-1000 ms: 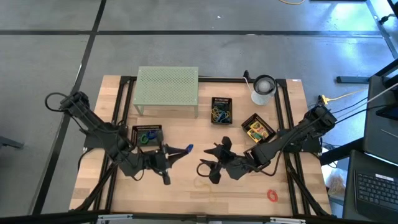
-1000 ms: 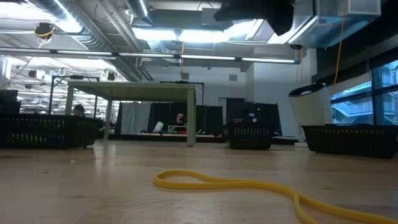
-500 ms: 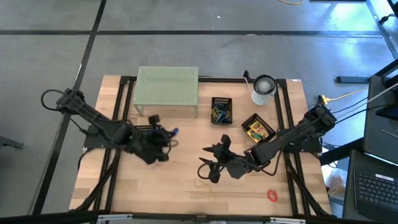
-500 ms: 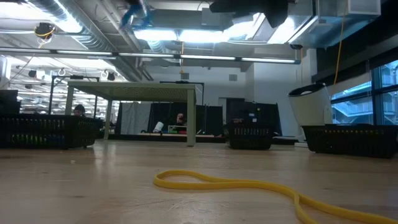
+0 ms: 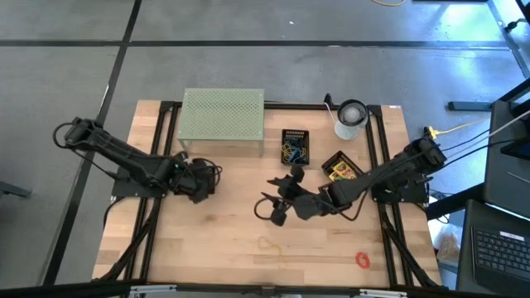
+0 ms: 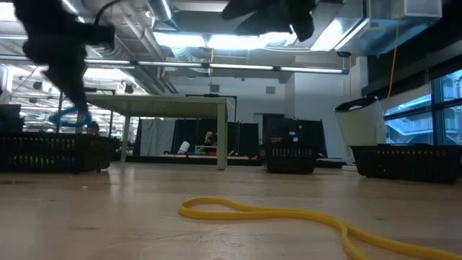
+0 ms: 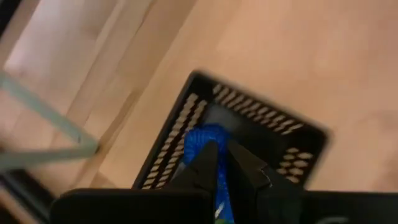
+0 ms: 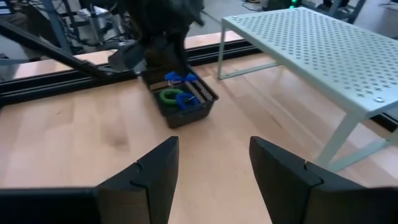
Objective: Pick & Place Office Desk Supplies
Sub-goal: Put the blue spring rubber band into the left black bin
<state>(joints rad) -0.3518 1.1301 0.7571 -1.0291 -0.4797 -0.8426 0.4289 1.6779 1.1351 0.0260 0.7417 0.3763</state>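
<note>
My left gripper (image 5: 205, 175) hangs over the black tray (image 7: 261, 124) at the table's left and is shut on a blue loop clip (image 7: 200, 138). The right wrist view shows the same tray (image 8: 200, 107) with a green clip (image 8: 169, 96) and another blue clip (image 8: 186, 102) lying in it. My right gripper (image 5: 277, 209) is open over bare wood near the table's middle, with nothing between its fingers (image 8: 155, 168). My left gripper pinches the blue loop clip (image 7: 208, 146) between its two fingertips, with part of the clip sticking out past them. The fingers slant steeply down from above. The clip (image 8: 177, 78) hangs over the tray; whether it touches the tray I cannot tell.
The pale-green mesh stand (image 5: 222, 120) stands just behind the left tray. Farther right are a black tray of rubber bands (image 5: 295, 146), a tray with crayon boxes (image 5: 342, 170) and a white bin (image 5: 350, 118). A yellow rubber band (image 6: 289, 215) and a red clip (image 5: 363, 260) lie near the front edge.
My left gripper has carried the blue clip from the table's middle toward the left and far side, then down over the left black tray, tipping from near level to pointing steeply down. My right gripper has shifted a little toward the far edge, staying open.
</note>
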